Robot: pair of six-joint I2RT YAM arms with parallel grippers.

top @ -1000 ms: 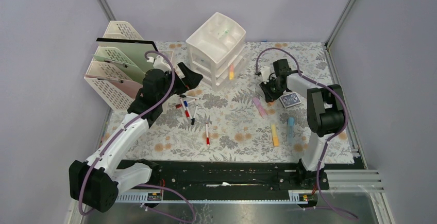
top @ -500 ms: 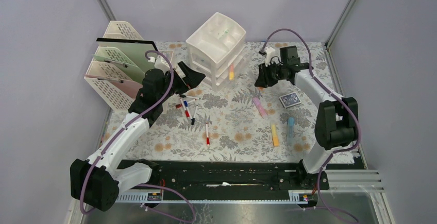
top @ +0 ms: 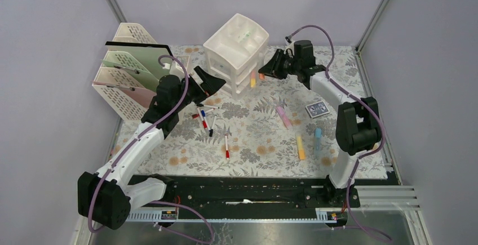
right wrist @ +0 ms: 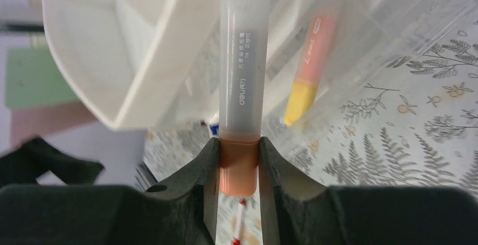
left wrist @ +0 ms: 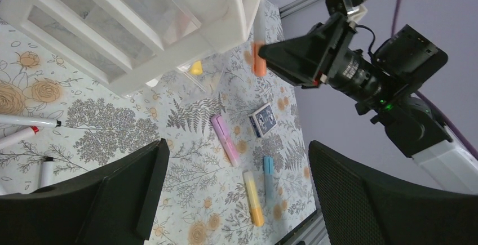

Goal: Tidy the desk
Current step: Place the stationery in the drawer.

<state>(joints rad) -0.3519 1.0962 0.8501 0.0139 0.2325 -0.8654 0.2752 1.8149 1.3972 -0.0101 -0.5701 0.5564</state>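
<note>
Tabletop (top: pixel 259 127) fills the middle of the top view. It's fixed, and its cloth cover is soft and probably rucks if things get dragged. Pens (top: pixel 204 118) lie scattered left of centre. Right jaws sit upper centre, by the drawer unit (top: pixel 234 45).

Left wrist view: left jaws wide open and empty at the bottom of the frame. Orange highlighter (left wrist: pixel 259 59) is upper centre.

Right wrist view: right jaws clamp the orange highlighter at its orange end, clear barrel pointing up. Likely light, stiff, slick plastic, so a mid-barrel grip looks safer.

Orange highlighter (right wrist: pixel 241 104), white drawer unit (top: pixel 237 53), grey-fern, orange-flower desk (top: pixel 256 135)
</note>
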